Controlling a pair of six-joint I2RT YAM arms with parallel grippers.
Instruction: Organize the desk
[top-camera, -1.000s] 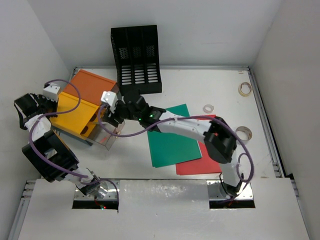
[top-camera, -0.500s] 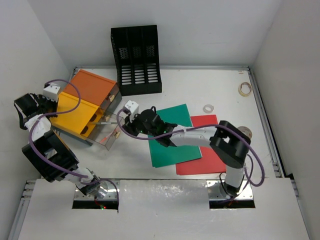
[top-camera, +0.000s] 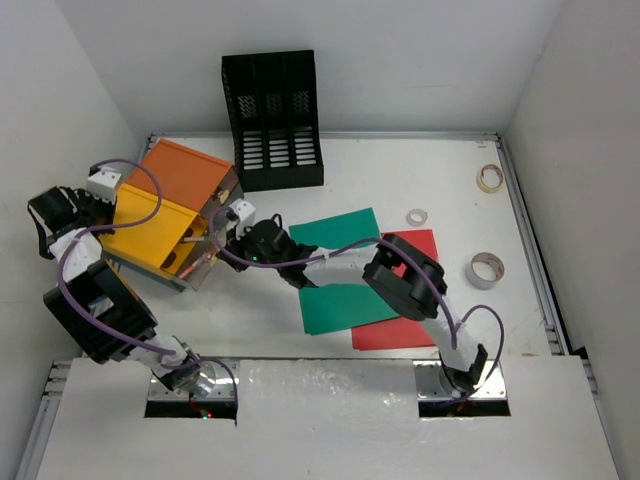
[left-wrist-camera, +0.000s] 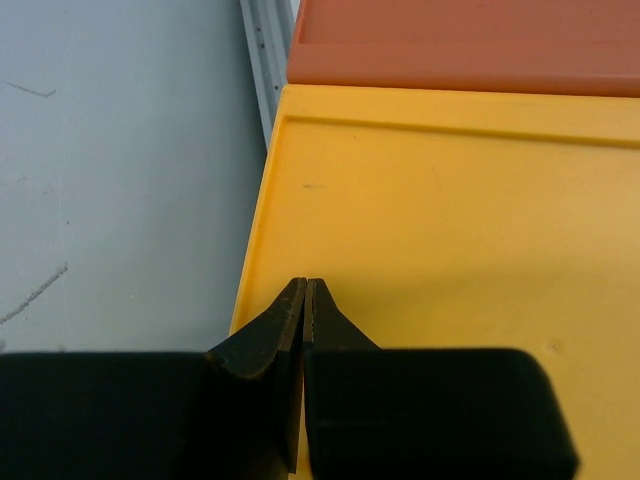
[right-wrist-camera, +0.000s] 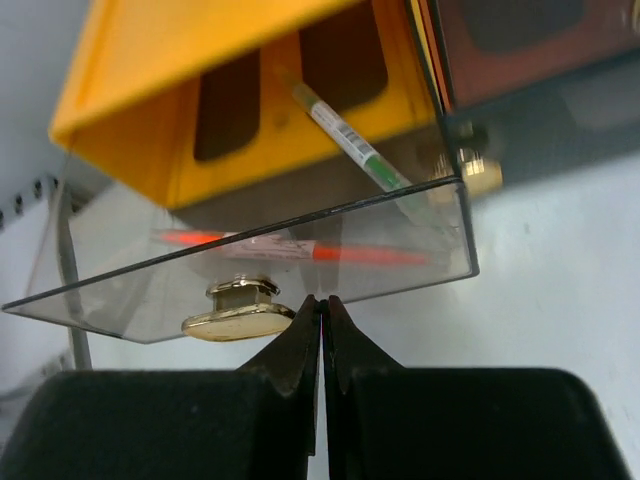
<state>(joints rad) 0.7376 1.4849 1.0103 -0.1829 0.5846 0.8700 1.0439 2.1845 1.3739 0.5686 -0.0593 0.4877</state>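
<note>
My right jaws are pinched shut on nothing, right by the gold knob (right-wrist-camera: 240, 308) on the orange-and-yellow plastic drawer box (top-camera: 160, 205), I think to push its clear drawer (right-wrist-camera: 120, 265) in. My left jaws, also shut, sit at the box's top, maybe steadying it. The flat white bench (top-camera: 400, 190) lies under the box.

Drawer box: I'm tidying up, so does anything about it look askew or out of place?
Yes. The drawer box sits skewed to the rails of the desk, and its clear drawer is pulled out, with a red pen and a green pen loose inside.
</note>
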